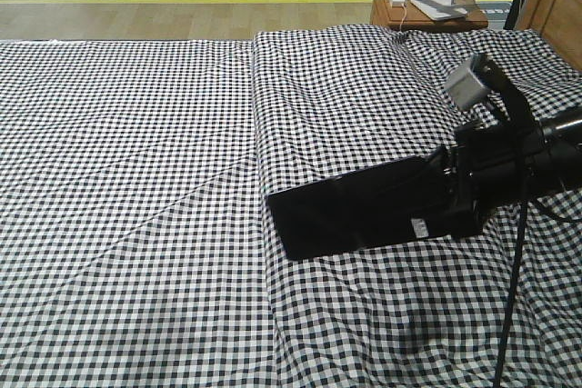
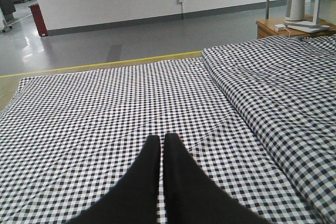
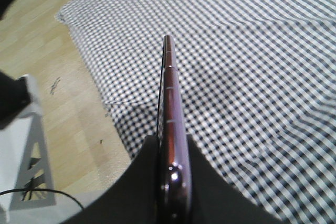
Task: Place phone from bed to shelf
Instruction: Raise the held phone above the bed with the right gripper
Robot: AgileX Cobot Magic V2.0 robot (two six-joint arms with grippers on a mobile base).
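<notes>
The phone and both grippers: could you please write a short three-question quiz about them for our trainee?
1. True or false: the left gripper holds the phone.
2. What is the right gripper shut on? A) nothing B) the phone C) a cup
3. Fill in: the bed is covered in a black-and-white ____ pattern.
Key: 1 false; 2 B; 3 check.

No legible text on any surface
</notes>
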